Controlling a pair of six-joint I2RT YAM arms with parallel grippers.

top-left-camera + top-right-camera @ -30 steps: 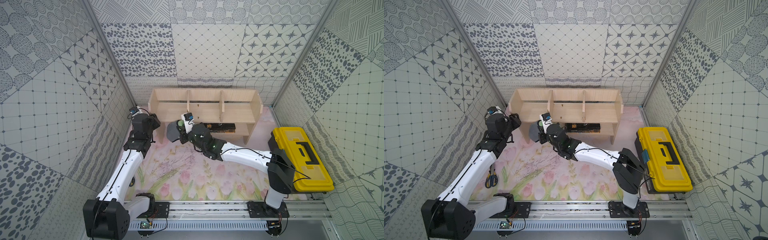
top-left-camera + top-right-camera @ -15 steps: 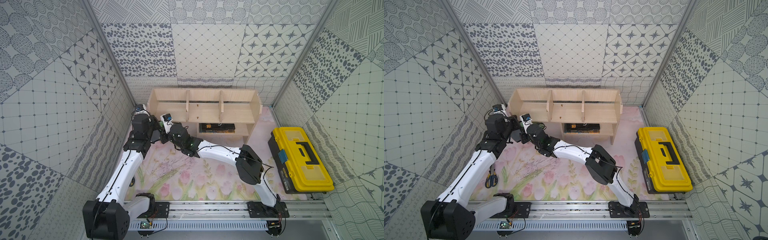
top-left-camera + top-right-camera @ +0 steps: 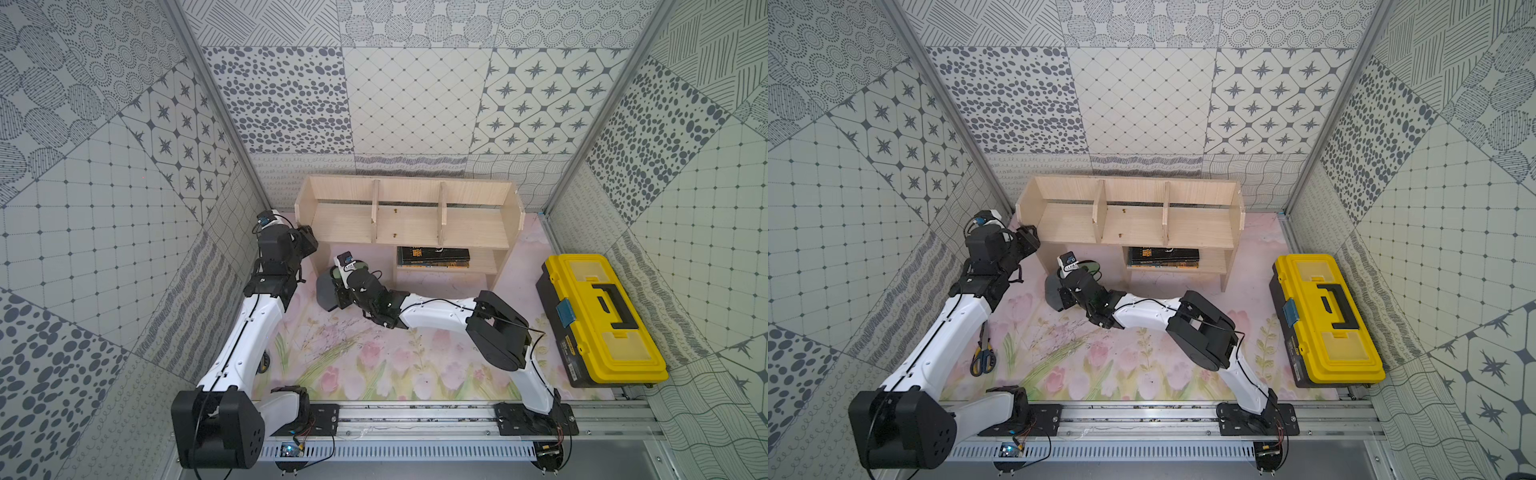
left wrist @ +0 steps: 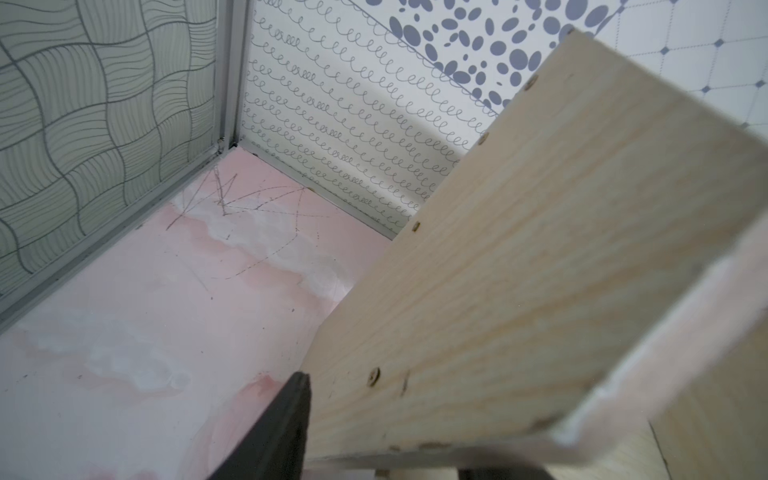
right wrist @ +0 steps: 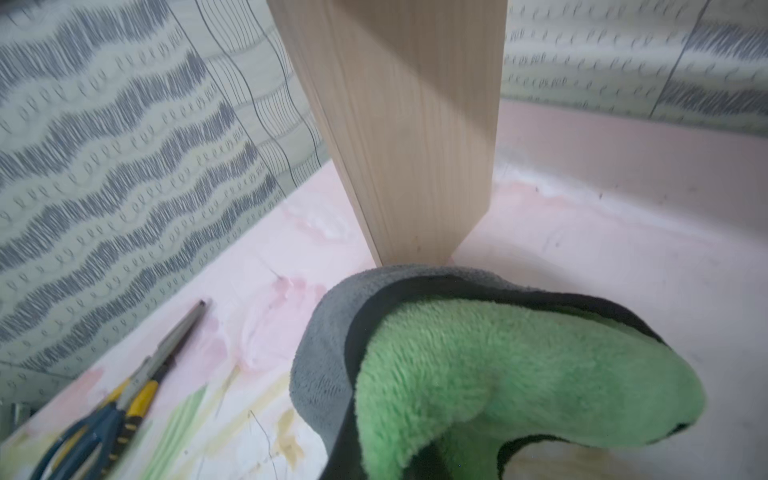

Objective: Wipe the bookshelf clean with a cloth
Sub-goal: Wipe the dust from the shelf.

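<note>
Bookshelf (image 3: 409,226) of pale wood stands at the back of the floral mat (image 3: 374,357), against the rear wall. A black book (image 3: 432,255) lies on its short lower shelf, and a yellow toolbox (image 3: 598,320) sits well apart on the right arm's side. In both top views the right gripper (image 3: 337,291) is low in front of the shelf, near the side panel (image 4: 540,249) at the left arm's end. Its jaws are pressed together on the cloth (image 3: 325,291), which shows there as a dark grey flap with some green beside the gripper. The right wrist view shows the cloth's green fleece face and dark edging, just short of the panel's foot. Scissors (image 3: 983,353) lie on the mat beside the left forearm, plain in a top view and in the right wrist view. The left gripper (image 3: 305,243) sits at that panel's front edge. The left wrist view shows one dark finger (image 4: 286,419) close against the panel's outer face, and the panel seems to run between the jaws, but I cannot tell whether they pinch it.
</note>
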